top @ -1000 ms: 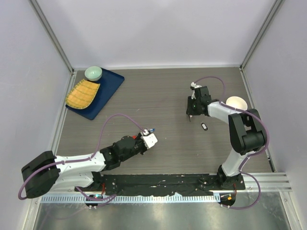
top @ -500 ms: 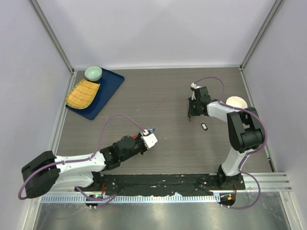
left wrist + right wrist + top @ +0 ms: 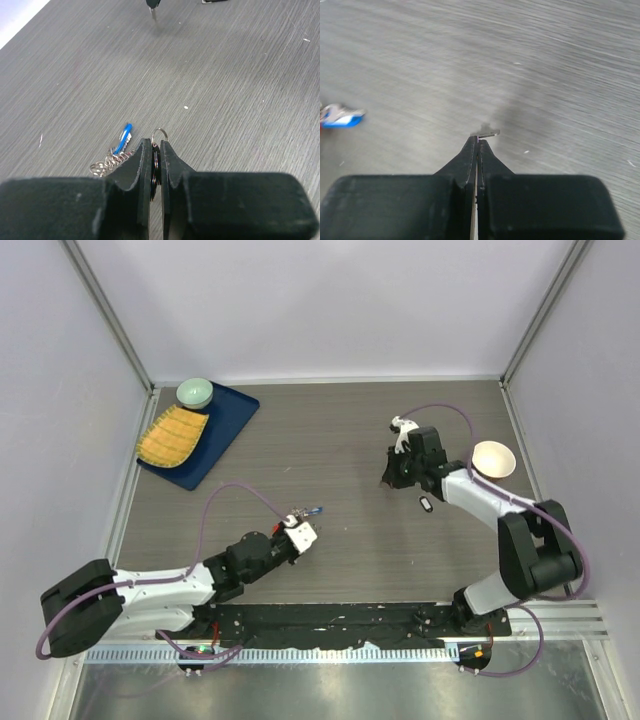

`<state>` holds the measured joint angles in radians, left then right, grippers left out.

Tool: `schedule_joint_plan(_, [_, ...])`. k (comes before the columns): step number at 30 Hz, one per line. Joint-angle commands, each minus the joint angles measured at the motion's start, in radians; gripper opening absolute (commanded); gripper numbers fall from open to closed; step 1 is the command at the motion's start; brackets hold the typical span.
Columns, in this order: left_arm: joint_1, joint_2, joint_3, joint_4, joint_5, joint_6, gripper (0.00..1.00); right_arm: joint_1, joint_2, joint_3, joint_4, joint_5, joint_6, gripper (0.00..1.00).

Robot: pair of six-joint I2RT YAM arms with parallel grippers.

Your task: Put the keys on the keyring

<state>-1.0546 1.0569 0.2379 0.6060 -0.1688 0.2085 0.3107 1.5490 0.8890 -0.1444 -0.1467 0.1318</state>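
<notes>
Grey wood-grain table [image 3: 330, 440], blue tray [image 3: 228, 420], pale bowl [image 3: 493, 458], black fob [image 3: 425, 504]

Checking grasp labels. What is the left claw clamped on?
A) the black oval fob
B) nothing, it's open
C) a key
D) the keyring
D: in the left wrist view the left claw is pinched shut on the keyring. The metal loop pokes out between the fingertips, and the chain and blue tag trail off to one side.

Left fingers [image 3: 140, 167] and right fingers [image 3: 462, 167] are both pinched tight.
</notes>
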Motion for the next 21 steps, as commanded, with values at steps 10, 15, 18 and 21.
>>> schedule_joint_plan(10, [0.001,-0.067,-0.219,0.506,-0.048,-0.104,0.0,0.126,-0.382,-0.212,0.232,-0.422,-0.103,0.01])
schedule_joint_plan(15, [0.001,0.029,-0.175,0.455,-0.055,-0.129,0.0,0.174,-0.431,-0.245,0.163,-0.289,-0.106,0.01])
schedule_joint_plan(18, [0.001,0.135,-0.12,0.379,-0.08,-0.153,0.0,0.174,-0.475,-0.271,0.151,-0.216,-0.081,0.01])
schedule_joint_plan(21, [0.001,0.241,-0.04,0.286,-0.09,-0.164,0.0,0.176,-0.535,-0.289,0.119,-0.151,-0.061,0.01])
